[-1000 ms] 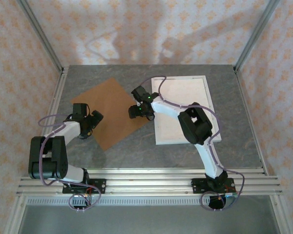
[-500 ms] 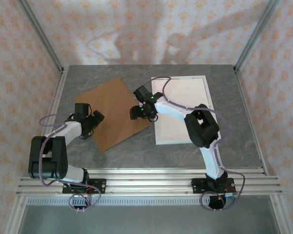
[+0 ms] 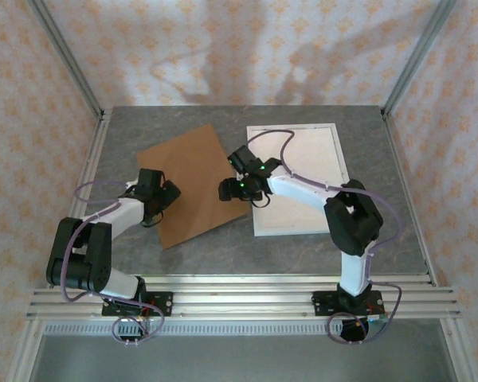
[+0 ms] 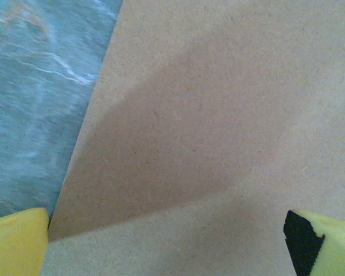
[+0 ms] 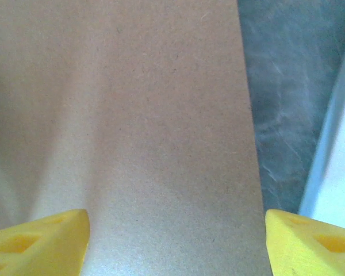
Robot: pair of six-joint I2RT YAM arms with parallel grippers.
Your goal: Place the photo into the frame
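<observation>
We are looking down on a grey, marble-veined table (image 3: 303, 255). A flat brown backing board (image 3: 187, 179) is lying on it, turned at an angle. It is a matte rectangle of fine-grained pressed fibre with sharp, straight edges. The frame (image 3: 315, 155) is lying flat on the right half of the table, just beside the board's right corner. It is a large rectangle with a thin white border around a pale cream face.

The left gripper (image 3: 163, 196) is hanging over the board's left edge with its jaws spread as wide as they go. In the left wrist view, one yellow fingertip (image 4: 17, 244) is sitting over the table at the board's edge. The other, which has a black pad, is sitting over the brown surface. Nothing is clamped between them.

The right gripper (image 3: 226, 189) is hovering at the board's right edge with its jaws wide apart and gripping nothing. In the right wrist view, one yellow fingertip (image 5: 310, 244) is sitting past the edge, above the grey strip of table beside the frame's white border. We cannot tell whether the left gripper is touching the board.
</observation>
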